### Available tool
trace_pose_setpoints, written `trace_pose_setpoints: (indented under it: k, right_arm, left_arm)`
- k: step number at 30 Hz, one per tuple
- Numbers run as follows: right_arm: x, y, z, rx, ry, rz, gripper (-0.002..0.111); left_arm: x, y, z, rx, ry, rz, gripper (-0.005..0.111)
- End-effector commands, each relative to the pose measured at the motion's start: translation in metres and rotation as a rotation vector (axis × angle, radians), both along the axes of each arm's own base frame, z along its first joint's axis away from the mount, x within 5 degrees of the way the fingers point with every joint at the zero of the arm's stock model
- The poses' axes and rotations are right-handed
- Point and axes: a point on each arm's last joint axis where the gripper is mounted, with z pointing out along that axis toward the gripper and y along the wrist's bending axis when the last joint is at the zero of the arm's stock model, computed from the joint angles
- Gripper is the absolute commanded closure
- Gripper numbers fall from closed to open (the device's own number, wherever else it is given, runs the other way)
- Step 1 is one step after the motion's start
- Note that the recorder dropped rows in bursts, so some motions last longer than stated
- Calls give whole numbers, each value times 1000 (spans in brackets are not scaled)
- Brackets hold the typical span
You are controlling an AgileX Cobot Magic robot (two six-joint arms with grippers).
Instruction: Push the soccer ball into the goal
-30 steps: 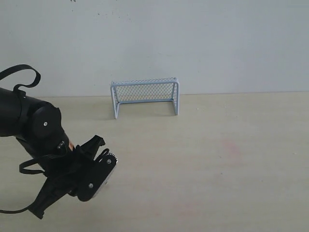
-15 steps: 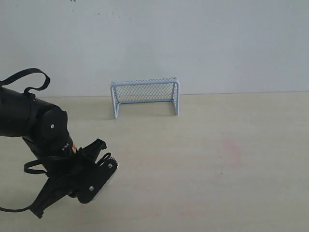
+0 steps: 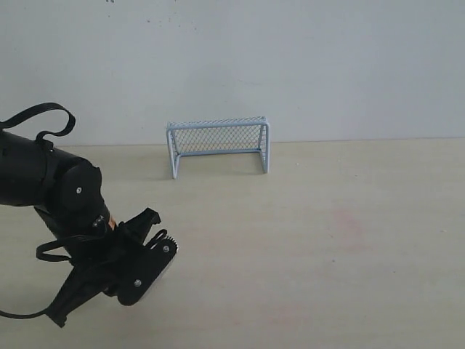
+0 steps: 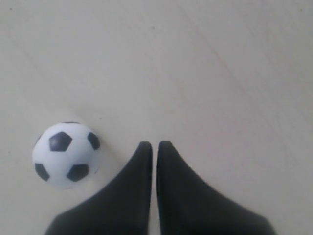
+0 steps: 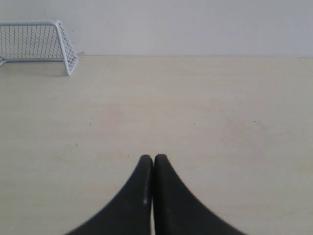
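The left gripper (image 4: pixel 155 145), its fingers pressed together, hangs lower left in the exterior frame. The soccer ball (image 4: pixel 67 154) lies just beside its tips, not touching, and the goal (image 3: pixel 218 145) stands upper centre.

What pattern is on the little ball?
The small round toy ball is white with black pentagon patches, clearest in the left wrist view.

Loads of bare table (image 3: pixel 327 240) between the left gripper (image 4: pixel 154 144) and the goal (image 3: pixel 218 145), so that lane's wide open. The only thing close by is the soccer ball (image 4: pixel 66 154), just beside the pressed-together fingers with a sliver of gap. The goal sits back near the wall (image 3: pixel 290 58), so there's little room behind it.
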Motion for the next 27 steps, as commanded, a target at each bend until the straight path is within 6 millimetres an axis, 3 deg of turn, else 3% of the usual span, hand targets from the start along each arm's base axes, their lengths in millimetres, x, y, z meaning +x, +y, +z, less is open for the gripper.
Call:
trace_pose_setpoints:
  k: [1,4,7,11,15,20,27]
  right_arm:
    - [0,0,1,2,-14,-2,108]
    - [0,0,1,2,-14,-2,108]
    - [0,0,1,2,-14,-2,108]
    - [0,0,1,2,-14,-2,108]
    - [0,0,1,2,-14,-2,108]
    - [0,0,1,2,-14,-2,108]
    - [0,0,1,2,-14,-2,108]
  left_arm:
    - [23,-9,8,-98,-254,38,102]
    - [50,-20,39,-359,-530,255,102]
    - [62,-28,95,-532,-732,280,102]
    - [57,-25,167,-646,-907,280,102]
    - [43,-11,213,-772,-995,377,102]
    - [21,6,238,-900,-1012,511,102]
    - [-15,17,231,-869,-1010,493,102]
